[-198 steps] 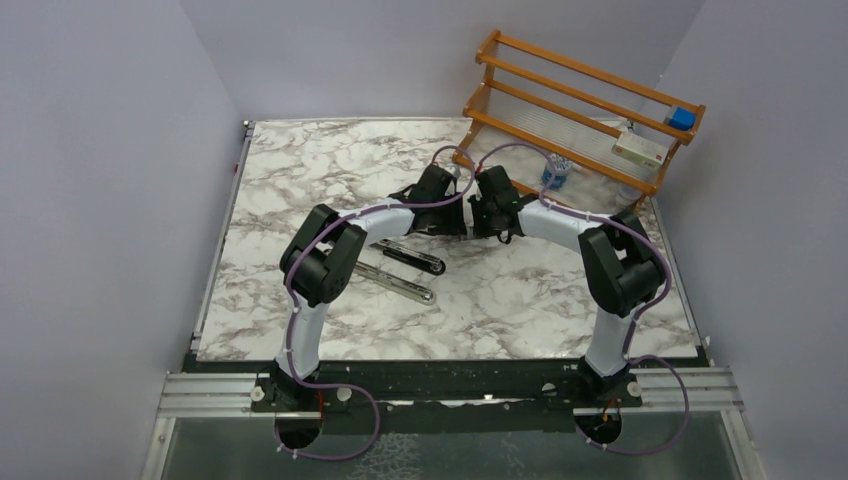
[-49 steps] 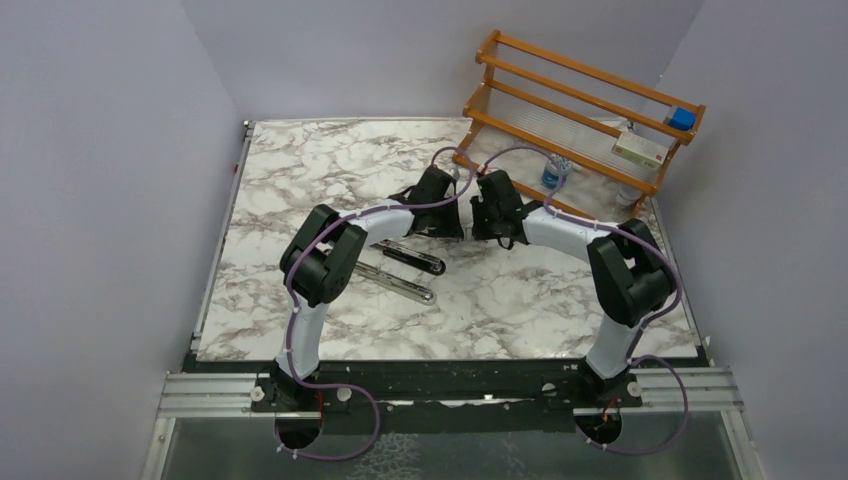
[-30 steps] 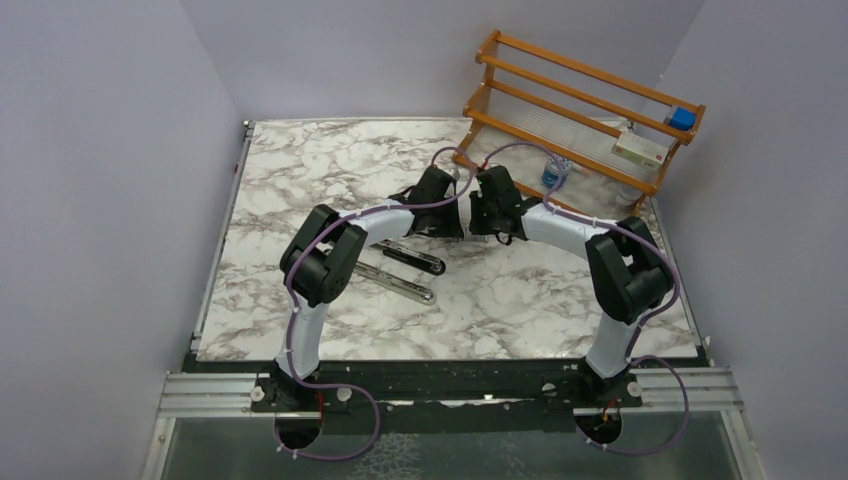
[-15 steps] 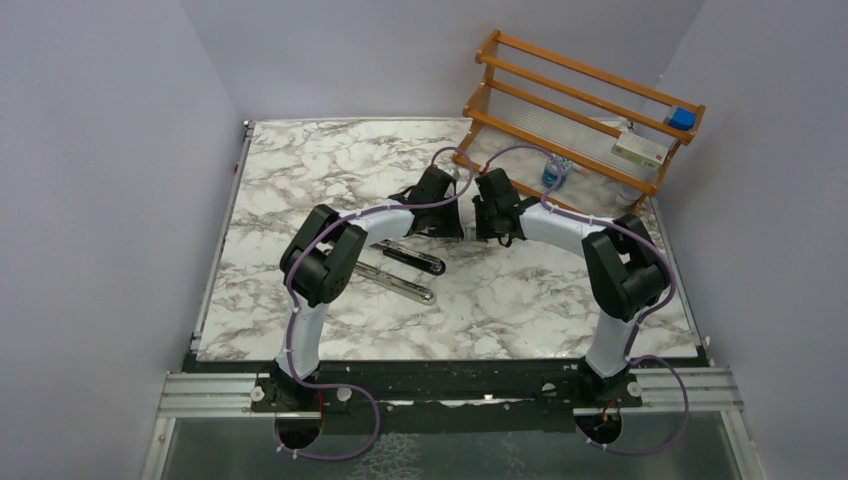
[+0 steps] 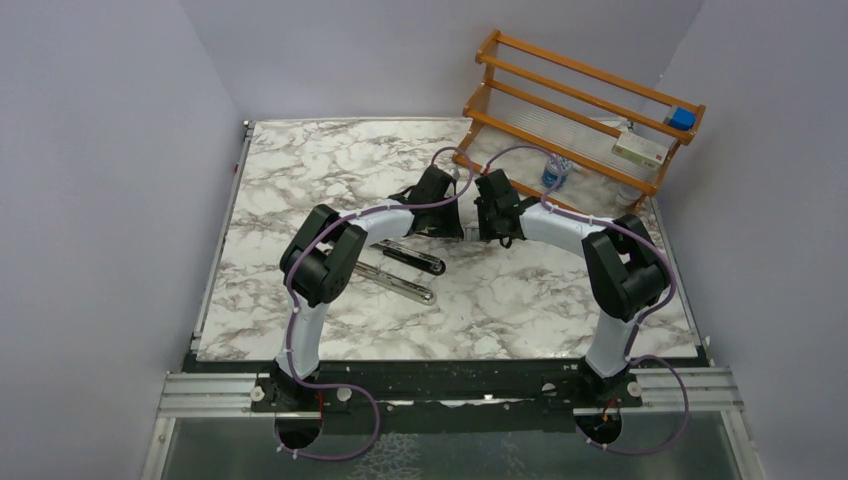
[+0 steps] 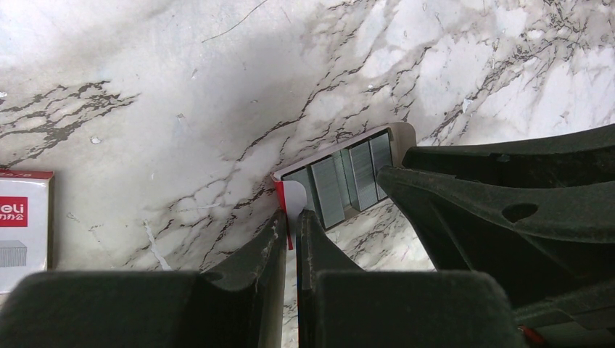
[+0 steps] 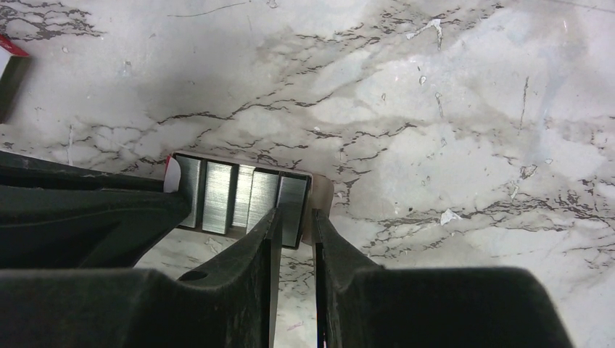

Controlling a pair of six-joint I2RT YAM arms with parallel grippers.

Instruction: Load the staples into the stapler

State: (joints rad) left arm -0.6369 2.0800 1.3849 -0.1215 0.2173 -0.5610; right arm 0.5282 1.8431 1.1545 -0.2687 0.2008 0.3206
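Observation:
The stapler (image 5: 415, 259) lies opened flat on the marble, its black arm beside its silver channel (image 5: 398, 283), left of both grippers. The staples' open tray (image 6: 341, 181) holds several silver-grey strips side by side. My left gripper (image 6: 292, 215) is shut on the tray's red-and-white end flap (image 6: 293, 197). At the tray's other end my right gripper (image 7: 294, 212) is part open over the outermost strip (image 7: 292, 203). The white box sleeve (image 6: 22, 225) with its red label lies apart on the table. In the top view both wrists meet mid-table and hide the tray.
An orange wooden rack (image 5: 580, 100) stands at the back right, carrying a blue block (image 5: 682, 118) and a white box (image 5: 640, 150). A small bottle (image 5: 553, 172) stands at its foot. A red corner of the box sleeve (image 7: 9, 51) shows in the right wrist view.
Hardly anything: the right arm's elbow has shifted slightly, and both grippers stay together over the same spot. The stapler has not moved.

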